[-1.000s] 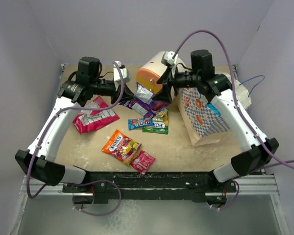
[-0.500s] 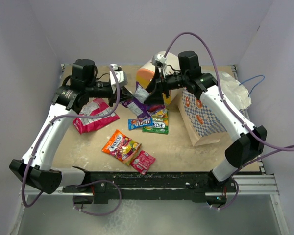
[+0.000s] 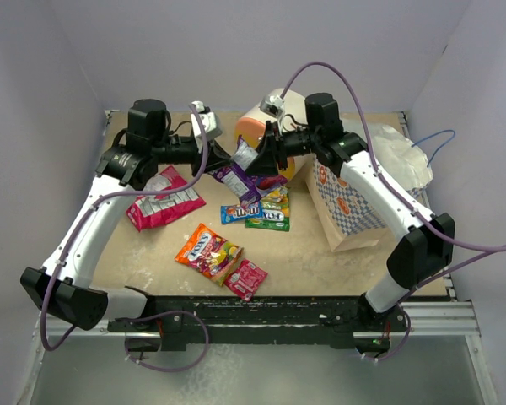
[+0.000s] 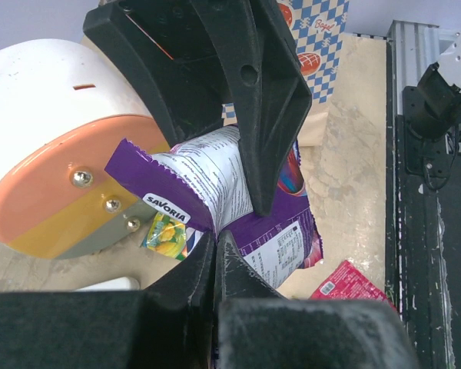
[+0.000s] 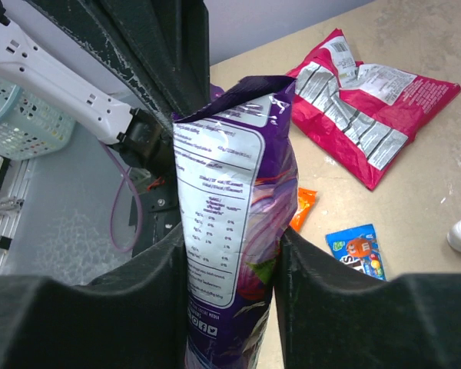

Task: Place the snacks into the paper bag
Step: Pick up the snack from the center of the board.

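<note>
1. Right gripper (image 5: 232,254): the fingers are closed on the purple packet (image 5: 234,192), one finger flat against each face. The packet stands upright between them, and its top edge projects beyond the fingertips.
2. Left gripper (image 4: 215,247): the fingers are drawn together to a thin slit, with the tips at the edge of the same packet, facing the right fingers. It cannot be determined whether foil is caught in the slit.
3. The paper bag (image 3: 350,207) lies to the right of the right fingers, under the right arm.
4. The remaining snacks lie on the table on the near side of both finger pairs:
   - red-and-silver packet (image 3: 163,201)
   - blue packet (image 3: 240,213)
   - orange packet (image 3: 207,251)
   - pink packet (image 3: 246,278)
5. The round drawer unit (image 4: 54,154) stands just behind the fingertips.
</note>
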`<move>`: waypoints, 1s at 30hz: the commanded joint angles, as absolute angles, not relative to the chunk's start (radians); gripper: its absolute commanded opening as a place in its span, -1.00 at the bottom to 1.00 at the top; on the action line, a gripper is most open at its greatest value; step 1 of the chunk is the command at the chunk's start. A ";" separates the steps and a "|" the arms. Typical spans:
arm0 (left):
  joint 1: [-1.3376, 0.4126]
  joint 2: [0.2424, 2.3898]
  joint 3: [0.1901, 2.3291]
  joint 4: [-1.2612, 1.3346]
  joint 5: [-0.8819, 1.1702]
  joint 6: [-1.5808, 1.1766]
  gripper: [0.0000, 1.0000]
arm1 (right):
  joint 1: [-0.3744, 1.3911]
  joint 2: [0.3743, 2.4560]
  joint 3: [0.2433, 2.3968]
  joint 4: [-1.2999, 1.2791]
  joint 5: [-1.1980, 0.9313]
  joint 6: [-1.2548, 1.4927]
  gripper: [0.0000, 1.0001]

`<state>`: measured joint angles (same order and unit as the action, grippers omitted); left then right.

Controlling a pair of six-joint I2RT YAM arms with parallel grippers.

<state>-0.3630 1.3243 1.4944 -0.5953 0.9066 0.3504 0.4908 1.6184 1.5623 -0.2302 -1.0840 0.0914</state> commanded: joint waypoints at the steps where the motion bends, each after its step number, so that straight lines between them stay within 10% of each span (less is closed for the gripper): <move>1: -0.369 1.304 1.478 -0.505 0.917 0.312 -0.78 | 0.495 1.584 1.598 -0.182 -1.117 0.112 -0.37; 17: -0.226 1.247 1.524 -0.536 1.034 0.245 0.48 | 0.387 1.436 1.684 -0.354 -1.063 -0.027 -0.73; 30: -0.178 1.230 1.484 -0.532 0.914 0.256 0.83 | -0.014 1.120 1.684 -0.340 -1.064 0.094 -0.66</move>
<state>-0.1837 1.2507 1.4803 -0.5617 0.9375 0.2455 0.0658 1.1988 1.6234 -0.3397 -1.0660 0.0715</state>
